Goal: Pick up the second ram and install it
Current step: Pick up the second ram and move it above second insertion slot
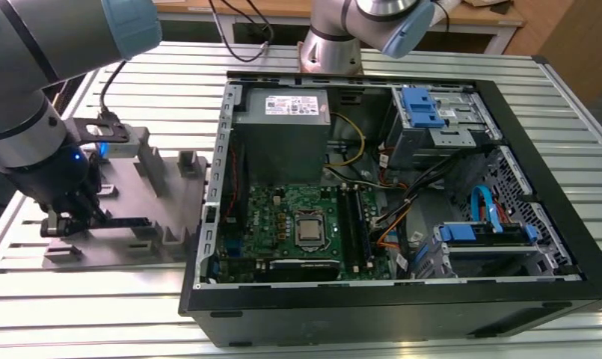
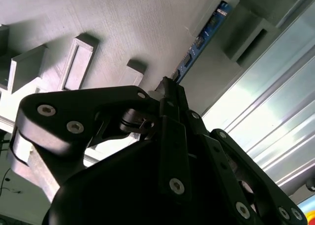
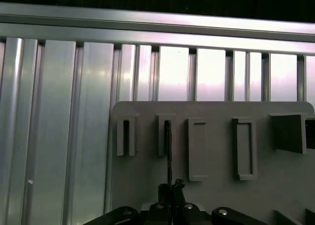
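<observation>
one white label (image 1: 286,106) sits on the power supply (image 1: 280,146) inside the open computer case (image 1: 381,314); its print is too small to read. the surface (image 1: 101,314) is ribbed aluminium, its slats running from edge to edge, and wooden furniture (image 1: 461,11) stands beyond its far edge. the case takes up the surface's middle and the side at the exterior view's right, with the green motherboard (image 1: 280,202) flat on its floor. the grey tray (image 1: 156,187) lies between the case and the surface's edge at the exterior view's left, with bare slats showing in front of it toward the near edge. the end effector (image 1: 69,218) hangs over the tray's near end. in both wrist views its jaws stand narrow, pinched on the second ram (image 2: 201,40) (a thin dark line, edge-on, in the first wrist view). the ram's far end reaches one of the tray's slotted pegs (image 3: 165,134). another arm's base (image 1: 330,45) stands at the surface's far edge.
</observation>
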